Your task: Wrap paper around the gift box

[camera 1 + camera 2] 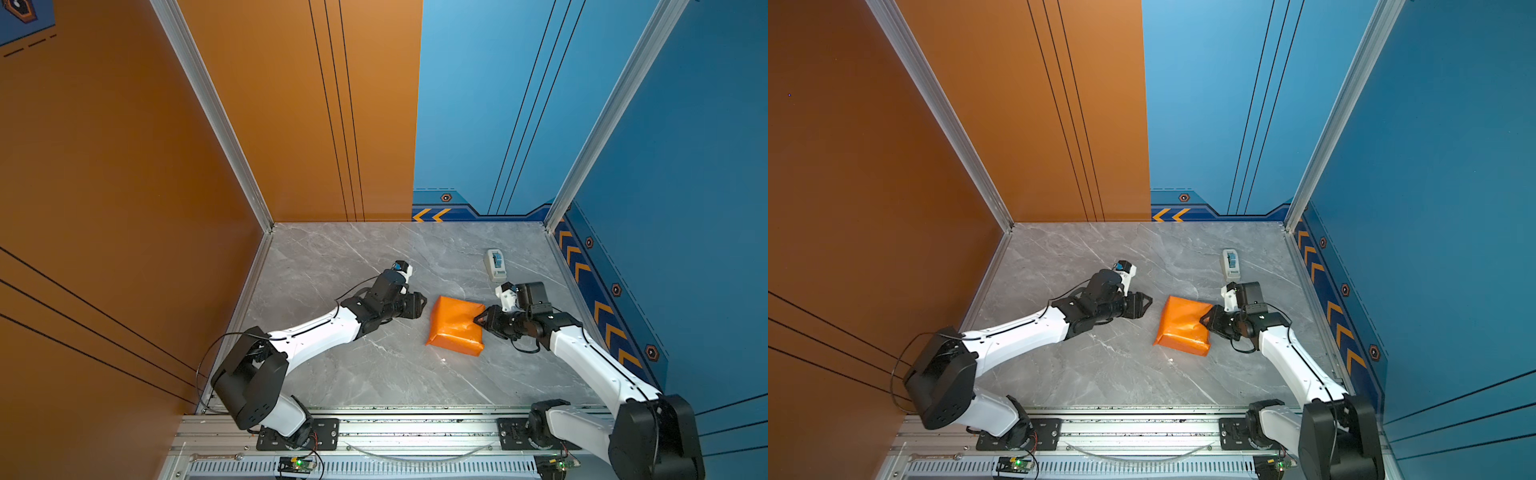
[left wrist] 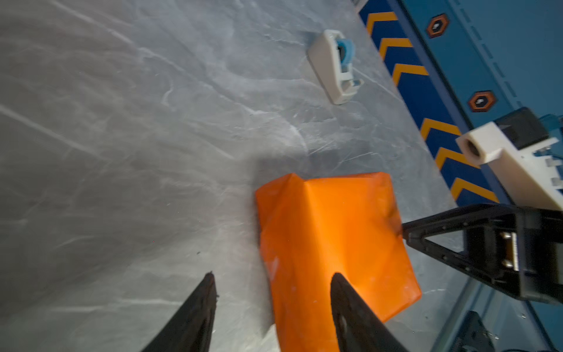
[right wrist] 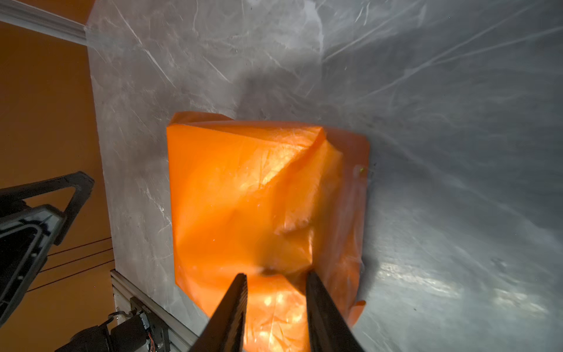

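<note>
The paper (image 1: 455,326) (image 1: 1183,326), glossy orange side out, is folded into a creased parcel lying on the marble table. The gift box is hidden inside it. My right gripper (image 1: 478,320) (image 1: 1203,320) is at the parcel's right end. In the right wrist view its jaws (image 3: 276,274) stand a little apart over the folded end flap, with the paper (image 3: 243,189) showing between them. My left gripper (image 1: 424,305) (image 1: 1148,303) is open just left of the parcel, not touching it. In the left wrist view it (image 2: 272,275) frames the parcel's near edge (image 2: 329,231).
A small white tape dispenser (image 1: 495,264) (image 1: 1230,264) (image 2: 335,65) stands behind the parcel, close to the right arm's wrist. Orange and blue walls enclose the marble table (image 1: 353,365) on three sides. A metal rail (image 1: 395,432) runs along the front.
</note>
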Tool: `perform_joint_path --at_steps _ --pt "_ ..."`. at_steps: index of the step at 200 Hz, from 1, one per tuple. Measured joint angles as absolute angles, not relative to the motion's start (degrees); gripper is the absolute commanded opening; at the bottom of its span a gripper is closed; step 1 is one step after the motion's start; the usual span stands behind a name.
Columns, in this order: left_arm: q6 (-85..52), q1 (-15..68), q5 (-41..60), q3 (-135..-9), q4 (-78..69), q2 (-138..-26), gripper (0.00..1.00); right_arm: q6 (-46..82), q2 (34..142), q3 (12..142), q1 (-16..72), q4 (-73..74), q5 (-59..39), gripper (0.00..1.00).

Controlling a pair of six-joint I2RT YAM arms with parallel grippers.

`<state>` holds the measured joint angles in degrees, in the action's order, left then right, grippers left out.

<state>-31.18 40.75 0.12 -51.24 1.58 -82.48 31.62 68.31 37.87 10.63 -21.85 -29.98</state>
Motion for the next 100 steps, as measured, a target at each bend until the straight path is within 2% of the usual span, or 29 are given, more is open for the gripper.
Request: perform_joint_path --at_steps 25,36,41,48,50,52,55,81,100 --pt "-29.52 36.95 -7.70 -47.68 3.53 -74.32 0.70 32.34 70.46 38.76 12.97 -17.98 -30.30 0.36" --pt "-27.99 34.46 -12.01 -46.24 3.70 -70.19 0.81 31.62 70.74 39.97 12.80 -17.41 -29.91 0.38" --pt "-26.89 33.39 -14.00 -45.45 3.70 -68.34 1.00 31.09 70.74 40.58 12.43 -17.15 -29.56 0.47" --pt "-25.56 31.97 -16.95 -44.18 3.44 -65.89 0.98 30.41 70.72 41.32 11.66 -16.78 -28.91 0.67" --pt "-25.63 31.55 -17.93 -43.77 3.18 -65.19 0.98 29.85 70.72 41.58 11.40 -16.62 -28.75 0.78" --pt "-25.41 31.18 -18.74 -43.35 3.11 -64.51 0.98 29.36 70.72 41.80 11.09 -16.34 -28.29 0.93" --pt "-24.62 30.63 -19.94 -42.72 2.83 -63.57 0.98 29.08 70.67 42.02 10.44 -16.01 -27.81 1.00" --pt "-16.73 27.44 -30.00 -35.00 -2.61 -58.11 0.98 23.59 70.39 42.46 3.90 -12.78 -21.85 1.00" --pt "-10.76 25.19 -33.23 -28.49 -8.64 -58.04 0.98 18.92 70.41 41.91 -0.89 -8.34 -17.19 1.00"
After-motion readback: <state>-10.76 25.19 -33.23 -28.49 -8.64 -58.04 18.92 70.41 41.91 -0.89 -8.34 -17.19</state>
